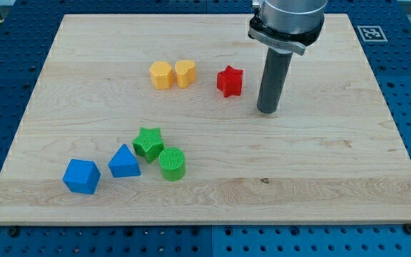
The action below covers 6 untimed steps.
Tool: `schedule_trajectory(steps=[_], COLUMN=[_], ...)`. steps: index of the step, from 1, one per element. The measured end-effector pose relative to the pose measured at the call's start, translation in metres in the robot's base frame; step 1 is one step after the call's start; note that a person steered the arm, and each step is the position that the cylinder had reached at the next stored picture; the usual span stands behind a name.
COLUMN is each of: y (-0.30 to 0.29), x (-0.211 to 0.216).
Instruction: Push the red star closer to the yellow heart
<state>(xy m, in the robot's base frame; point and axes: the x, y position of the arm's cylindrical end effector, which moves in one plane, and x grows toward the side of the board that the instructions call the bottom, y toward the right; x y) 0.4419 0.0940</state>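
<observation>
Nearby, our tip (267,111) rested on the table (320,178), just right of the red star (230,81); the yellow heart (185,73) sat left; we had no pincer.

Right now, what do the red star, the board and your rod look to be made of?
The red star looks like matte plastic, probably 3D-printed: fine ridges show on its faces. The board is pale wood with visible grain and plank seams, smooth finish. My rod is dark, likely metal or plastic; my tip sits to the view's right of the star, apart.
</observation>
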Motion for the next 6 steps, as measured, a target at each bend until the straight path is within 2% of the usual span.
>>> schedule_trajectory(steps=[6], y=[-0.019], x=[-0.046])
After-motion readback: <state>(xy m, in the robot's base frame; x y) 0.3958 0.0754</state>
